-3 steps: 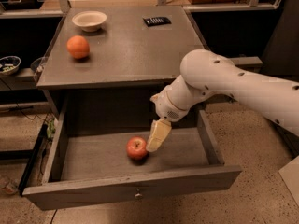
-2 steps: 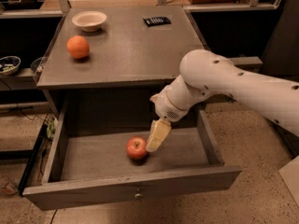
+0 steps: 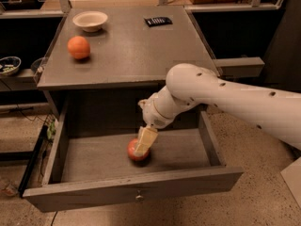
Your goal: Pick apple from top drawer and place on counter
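Robot lab: speckled floor (image 3: 263, 197), side shelves (image 3: 237, 66), pincer (image 3: 144, 146) in top drawer (image 3: 94, 197).

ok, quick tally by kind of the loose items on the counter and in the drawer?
Fruit: 2, the apple in the top drawer and the orange on the counter
Bowl: 1, the white bowl on the counter
Flat black object: 1, on the counter
Total: 4
The gripper is at the apple, inside the drawer.

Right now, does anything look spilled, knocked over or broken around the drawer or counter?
Nothing stands out. The drawer is open and looks level, the apple rests on its floor, and the hand is down at the apple. On the counter, the orange and bowl sit undisturbed, with nothing spilled.
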`<state>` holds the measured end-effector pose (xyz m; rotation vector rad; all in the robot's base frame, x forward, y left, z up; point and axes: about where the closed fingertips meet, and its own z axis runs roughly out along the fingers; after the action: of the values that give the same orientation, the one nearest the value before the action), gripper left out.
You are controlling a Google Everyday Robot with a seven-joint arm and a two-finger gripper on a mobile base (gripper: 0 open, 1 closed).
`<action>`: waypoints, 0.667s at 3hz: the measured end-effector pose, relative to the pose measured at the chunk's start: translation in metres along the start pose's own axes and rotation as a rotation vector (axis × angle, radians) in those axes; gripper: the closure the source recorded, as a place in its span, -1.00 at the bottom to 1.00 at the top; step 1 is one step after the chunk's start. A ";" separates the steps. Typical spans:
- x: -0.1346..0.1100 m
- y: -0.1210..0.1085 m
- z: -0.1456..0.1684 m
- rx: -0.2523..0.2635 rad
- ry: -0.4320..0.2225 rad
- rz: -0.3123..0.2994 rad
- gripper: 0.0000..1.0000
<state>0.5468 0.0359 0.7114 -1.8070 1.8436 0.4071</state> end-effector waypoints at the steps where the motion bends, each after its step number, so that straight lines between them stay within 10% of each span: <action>1: 0.001 0.004 0.007 -0.006 -0.003 0.004 -1.00; 2: 0.006 0.013 0.025 -0.017 -0.029 0.031 -1.00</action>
<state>0.5383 0.0456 0.6853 -1.7765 1.8565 0.4596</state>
